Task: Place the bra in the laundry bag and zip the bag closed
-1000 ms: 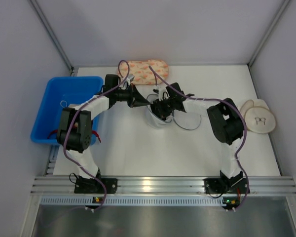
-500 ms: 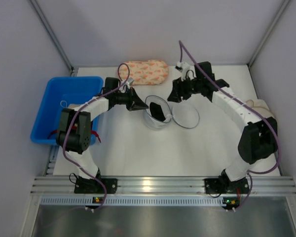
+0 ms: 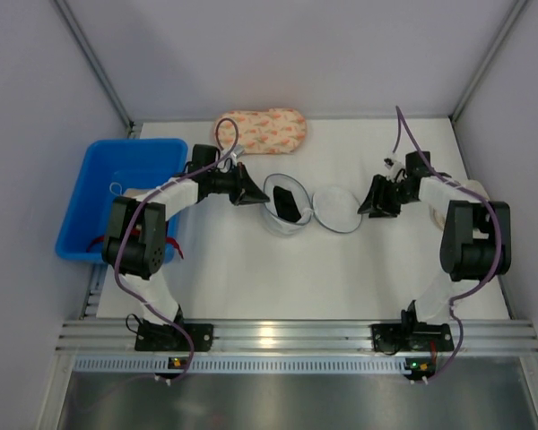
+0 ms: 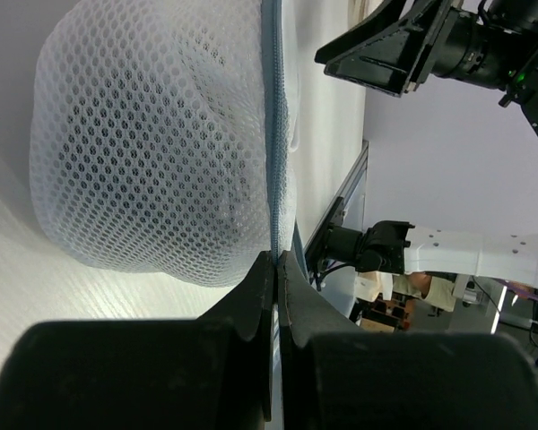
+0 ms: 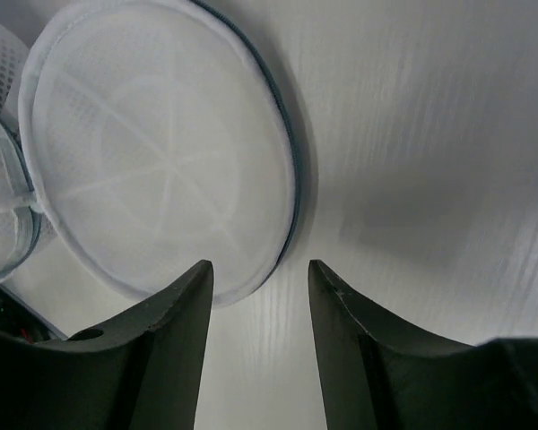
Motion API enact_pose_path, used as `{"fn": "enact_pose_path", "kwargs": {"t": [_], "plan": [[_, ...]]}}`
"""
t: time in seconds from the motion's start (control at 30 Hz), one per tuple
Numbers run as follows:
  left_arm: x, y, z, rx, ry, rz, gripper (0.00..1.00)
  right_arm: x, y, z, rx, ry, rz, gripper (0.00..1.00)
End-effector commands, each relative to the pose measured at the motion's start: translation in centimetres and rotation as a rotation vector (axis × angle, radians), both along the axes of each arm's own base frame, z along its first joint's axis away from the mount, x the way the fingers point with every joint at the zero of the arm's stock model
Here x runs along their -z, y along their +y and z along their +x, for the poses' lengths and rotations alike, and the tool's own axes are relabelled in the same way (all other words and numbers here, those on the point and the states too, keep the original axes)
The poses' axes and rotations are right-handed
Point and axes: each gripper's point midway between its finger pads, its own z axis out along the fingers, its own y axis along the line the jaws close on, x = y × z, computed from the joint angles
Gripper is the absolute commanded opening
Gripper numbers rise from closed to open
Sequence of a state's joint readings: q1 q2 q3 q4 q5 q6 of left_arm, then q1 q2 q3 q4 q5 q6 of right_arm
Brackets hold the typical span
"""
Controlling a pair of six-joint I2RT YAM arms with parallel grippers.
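Note:
The white mesh laundry bag stands at the table's middle with its round lid flipped open and lying flat to its right. The black bra shows inside the bag. My left gripper is shut on the bag's left rim; in the left wrist view the blue zipper rim runs between the closed fingers and the mesh dome lies beyond them. My right gripper is open and empty, low by the lid's right edge. In the right wrist view the lid lies ahead of the open gripper.
A blue plastic bin stands at the left. A peach patterned pouch lies at the back. A beige round-cupped bra lies at the right edge, beside my right forearm.
My right arm left the bag's mouth, swung up and back, then came down to the right beside the open lid. My left gripper kept its hold on the rim.

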State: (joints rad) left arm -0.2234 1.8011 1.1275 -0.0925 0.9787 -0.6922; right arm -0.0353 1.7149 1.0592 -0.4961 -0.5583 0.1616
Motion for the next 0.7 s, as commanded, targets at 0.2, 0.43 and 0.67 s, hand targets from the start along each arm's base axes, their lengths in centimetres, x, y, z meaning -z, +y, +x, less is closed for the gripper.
{"fn": "enact_pose_path", "kwargs": {"t": [0.2,0.43,0.67], "plan": [[-0.8,0.0,-0.3,0.020,-0.058,0.000,0.00,3.3,-0.9,3.3,0.086,-0.005,-0.046,0.42],[-0.8,0.0,-0.2,0.021,-0.071,0.006,0.00,4.2,0.4,3.9,0.072,0.025,0.036,0.27],[-1.5,0.2,-0.1,0.018,-0.109,0.025,0.04,0.8,0.8,4.9,0.038,-0.049,0.086,0.00]]}}
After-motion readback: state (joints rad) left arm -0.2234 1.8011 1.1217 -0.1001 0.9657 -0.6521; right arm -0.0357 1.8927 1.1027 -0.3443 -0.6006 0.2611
